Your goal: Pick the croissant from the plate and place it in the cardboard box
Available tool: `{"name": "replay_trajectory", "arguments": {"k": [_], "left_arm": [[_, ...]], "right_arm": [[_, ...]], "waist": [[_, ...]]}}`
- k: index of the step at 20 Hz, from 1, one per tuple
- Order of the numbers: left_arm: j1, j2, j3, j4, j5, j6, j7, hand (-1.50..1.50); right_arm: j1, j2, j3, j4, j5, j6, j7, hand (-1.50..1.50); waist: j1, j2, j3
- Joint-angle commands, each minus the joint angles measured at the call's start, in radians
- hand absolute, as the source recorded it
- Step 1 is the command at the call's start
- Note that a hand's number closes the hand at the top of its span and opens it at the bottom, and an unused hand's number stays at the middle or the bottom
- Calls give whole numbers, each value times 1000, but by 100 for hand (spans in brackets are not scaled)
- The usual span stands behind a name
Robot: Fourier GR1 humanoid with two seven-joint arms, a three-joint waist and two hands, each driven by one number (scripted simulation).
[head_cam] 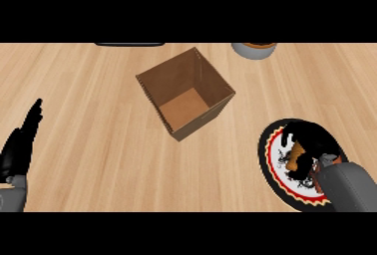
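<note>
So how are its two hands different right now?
The right hand is down over the plate, fingers curled round the croissant; the left hand rests open at the left edge, fingers straight, holding nothing. Both are black on grey forearms.

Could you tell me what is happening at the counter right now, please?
The robot's right hand is down over the plate at the right, its fingers curled round the croissant, which is still on the plate. The cardboard box stands open in the middle of the counter, with nothing visible in it. The left hand rests open at the left edge.
</note>
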Motion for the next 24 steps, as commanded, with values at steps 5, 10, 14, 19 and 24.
{"name": "replay_trajectory", "arguments": {"k": [5,10,14,19,24], "left_arm": [[7,12,18,-80,-4,-30,60,0],[16,18,42,-23,-1,-27,23,0],[3,11,26,-74,-7,-39,77,0],[64,-8,27,-76,-12,-24,20,0],[17,13,55,-29,8,-59,4,0]], "right_arm": [[-30,0,-44,35,106,-182,-37,150],[164,81,-37,-319,71,-249,83,150],[252,101,19,-514,194,-294,214,150],[212,61,-19,-756,171,-277,196,150],[75,83,10,-827,167,-172,203,150]], "waist": [[0,5,7],[-24,-2,5],[-18,-1,6],[-15,-2,6],[-4,3,5]]}}
